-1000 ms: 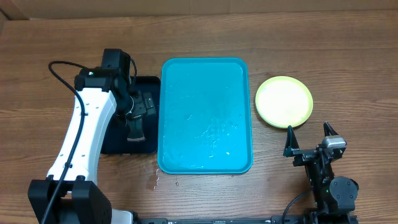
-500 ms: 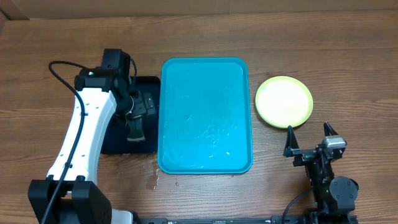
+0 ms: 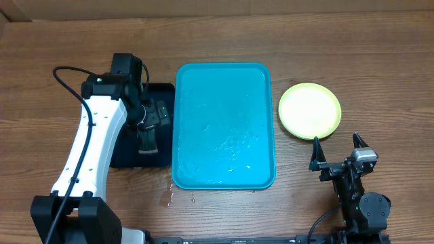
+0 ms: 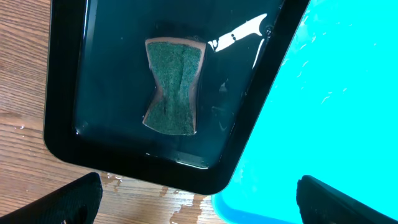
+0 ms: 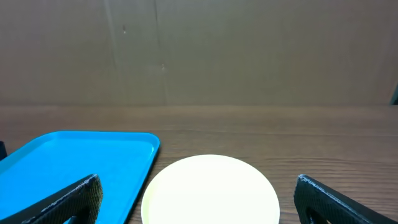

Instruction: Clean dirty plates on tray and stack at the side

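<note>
Right of tray (image 3: 224, 74), very close to it, plates (image 3: 309, 110) sit as one pile. Count not clear from above; only a yellow-green rim shows. Tray bare of plates, wet.

R pincer (image 3: 336, 154) wide, holding nothing, just near of the pile. Risk: a careless move fwd could clip the rim and shove wet plates askew.

L pincer (image 4: 199, 204) wide, empty, over black tray (image 4: 62, 93) w/ sponge (image 4: 174, 87) lying in water. Risk: splash or drips adding to puddle (image 3: 169, 196) on table (image 3: 339, 41) at tray's near-left corner.
</note>
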You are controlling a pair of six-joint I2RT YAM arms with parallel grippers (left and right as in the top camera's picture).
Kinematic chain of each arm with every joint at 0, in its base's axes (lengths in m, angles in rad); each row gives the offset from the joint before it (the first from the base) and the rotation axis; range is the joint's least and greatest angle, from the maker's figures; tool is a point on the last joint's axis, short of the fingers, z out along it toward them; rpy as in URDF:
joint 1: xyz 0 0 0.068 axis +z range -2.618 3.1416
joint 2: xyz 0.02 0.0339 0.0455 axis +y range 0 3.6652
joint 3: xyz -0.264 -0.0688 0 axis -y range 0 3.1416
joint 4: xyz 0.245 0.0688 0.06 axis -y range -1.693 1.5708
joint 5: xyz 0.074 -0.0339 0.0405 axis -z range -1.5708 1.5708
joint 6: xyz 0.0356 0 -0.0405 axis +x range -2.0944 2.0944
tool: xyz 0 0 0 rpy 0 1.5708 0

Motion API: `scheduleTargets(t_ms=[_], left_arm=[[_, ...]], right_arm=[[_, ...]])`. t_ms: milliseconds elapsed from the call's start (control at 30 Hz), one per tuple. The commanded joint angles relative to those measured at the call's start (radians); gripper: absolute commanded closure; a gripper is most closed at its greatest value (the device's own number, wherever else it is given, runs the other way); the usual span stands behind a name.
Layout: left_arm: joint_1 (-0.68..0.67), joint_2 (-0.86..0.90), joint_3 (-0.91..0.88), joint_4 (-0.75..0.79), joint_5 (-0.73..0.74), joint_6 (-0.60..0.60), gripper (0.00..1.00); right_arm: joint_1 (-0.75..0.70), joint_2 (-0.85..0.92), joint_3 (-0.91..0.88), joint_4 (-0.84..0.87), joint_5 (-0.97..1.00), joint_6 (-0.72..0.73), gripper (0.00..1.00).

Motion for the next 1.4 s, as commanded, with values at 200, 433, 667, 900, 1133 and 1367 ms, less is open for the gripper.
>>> scheduleTargets(t_ms=[200,433,667,900,1133,1367], left_arm=[[-0.002,0.005,0.010,0.001,0.009,-0.021,0.00],[-0.002,0.005,0.010,0.008,-0.053,-0.020,0.00],[-0.002,0.005,0.010,0.042,-0.052,-0.020,0.00],[-0.002,0.004,0.127,0.132,0.046,0.004,0.00],[-0.002,0.003,0.451,0.092,0.134,0.096,0.00],[-0.002,-0.066,0.620,0.053,0.133,0.134,0.00]], right_arm=[[0.005,-0.008,-0.011,0.004,0.007,-0.005,0.00],[0.005,-0.008,-0.011,0.004,0.007,-0.005,0.00],[0.005,-0.008,-0.011,0.004,0.007,-0.005,0.00],[0.005,-0.008,-0.011,0.004,0.007,-0.005,0.00],[0.005,-0.008,-0.011,0.004,0.007,-0.005,0.00],[0.005,-0.008,-0.011,0.004,0.007,-0.005,0.00]])
